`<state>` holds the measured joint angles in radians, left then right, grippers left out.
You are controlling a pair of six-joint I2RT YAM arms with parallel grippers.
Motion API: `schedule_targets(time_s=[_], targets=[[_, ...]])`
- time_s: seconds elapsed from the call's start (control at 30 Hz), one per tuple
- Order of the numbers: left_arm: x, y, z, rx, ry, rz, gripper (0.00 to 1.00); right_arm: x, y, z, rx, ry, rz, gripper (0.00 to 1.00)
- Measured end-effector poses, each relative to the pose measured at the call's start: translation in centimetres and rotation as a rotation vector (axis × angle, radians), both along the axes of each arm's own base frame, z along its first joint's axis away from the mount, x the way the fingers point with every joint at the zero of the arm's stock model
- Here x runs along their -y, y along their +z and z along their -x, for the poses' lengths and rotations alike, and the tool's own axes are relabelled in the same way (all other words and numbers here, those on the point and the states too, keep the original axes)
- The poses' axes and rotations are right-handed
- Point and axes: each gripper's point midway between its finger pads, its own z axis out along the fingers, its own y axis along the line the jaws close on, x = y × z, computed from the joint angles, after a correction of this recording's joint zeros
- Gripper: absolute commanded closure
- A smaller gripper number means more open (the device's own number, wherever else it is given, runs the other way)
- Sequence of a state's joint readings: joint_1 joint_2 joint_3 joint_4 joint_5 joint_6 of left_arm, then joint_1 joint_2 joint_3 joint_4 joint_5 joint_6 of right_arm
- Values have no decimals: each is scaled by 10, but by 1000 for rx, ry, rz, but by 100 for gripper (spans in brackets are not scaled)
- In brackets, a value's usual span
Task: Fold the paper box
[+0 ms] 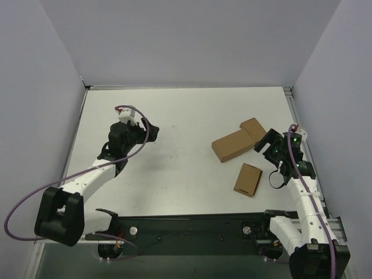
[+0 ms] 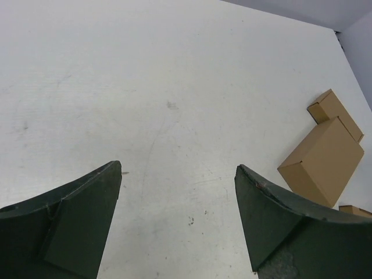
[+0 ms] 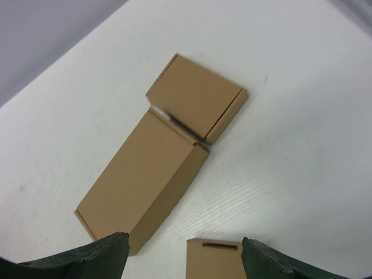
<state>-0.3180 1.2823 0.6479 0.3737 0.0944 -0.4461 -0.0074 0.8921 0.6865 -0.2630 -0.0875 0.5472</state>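
Paper box (image 1: pixel 232 145) lying right of centre on the worktop (image 1: pixel 174 116).
Left pincer (image 2: pixel 178 167) and right pincer (image 3: pixel 185 238) gape wide, holding nothing; a smaller box (image 1: pixel 253 127) sits just beside its upper right end.

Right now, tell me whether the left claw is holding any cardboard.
No, the left claw hangs open over the white table with nothing between its fingers.
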Motion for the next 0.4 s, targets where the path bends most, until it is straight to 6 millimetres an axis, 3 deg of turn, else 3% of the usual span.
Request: schedule_targets(time_s=[0.13, 0.3, 0.4], targets=[[-22, 15, 15, -20, 84, 1, 8, 30, 20, 4, 77, -71, 33, 21], [-39, 31, 32, -11, 146, -14, 7, 40, 40, 10, 154, -85, 72, 21], [-47, 37, 37, -3, 180, -21, 6, 40, 42, 11, 161, -80, 81, 21]])
